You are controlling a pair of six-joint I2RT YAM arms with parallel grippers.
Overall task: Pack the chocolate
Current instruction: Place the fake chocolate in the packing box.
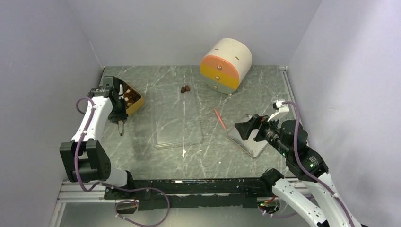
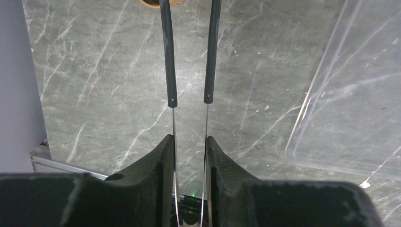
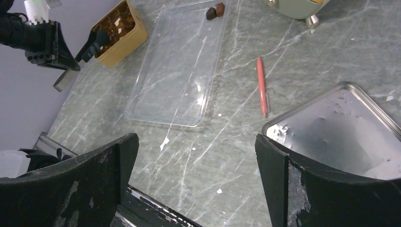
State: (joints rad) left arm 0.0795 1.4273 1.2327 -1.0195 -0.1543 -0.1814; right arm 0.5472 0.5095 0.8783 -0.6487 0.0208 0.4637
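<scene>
Two pieces of chocolate [image 1: 185, 88] sit touching each other at the far end of a clear plastic tray [image 1: 177, 125] that lies flat in the middle of the grey-green marbled tabletop [image 1: 265, 90]. From the right wrist view, one piece is very dark brown and rounded and the other is a warmer reddish brown with squarer edges; both are tiny beside the tray. More dark brown pieces fill some compartments of the golden tray [image 1: 137, 107] at the far left, though their shapes are too small to make out.

The left pincer [image 2: 189, 142] is clamped on a pair of tweezers [image 2: 169, 56]. Their thin metal blades run between its fingers [image 2: 156, 165] and end in black sleeves that stand apart and reach to the golden tray's near edge. Whether the tips carry anything is cut off from view.

The right pincer [image 3: 196, 139] hangs with its jaws spread wide and nothing between them, above the tabletop just beside a shiny metal tray [image 3: 331, 118]. A thin orange-red stick [image 3: 261, 85] lies between that tray and the clear one. A cylindrical container [image 1: 226, 65] with orange, yellow and grey bands on its face stands at the back.
</scene>
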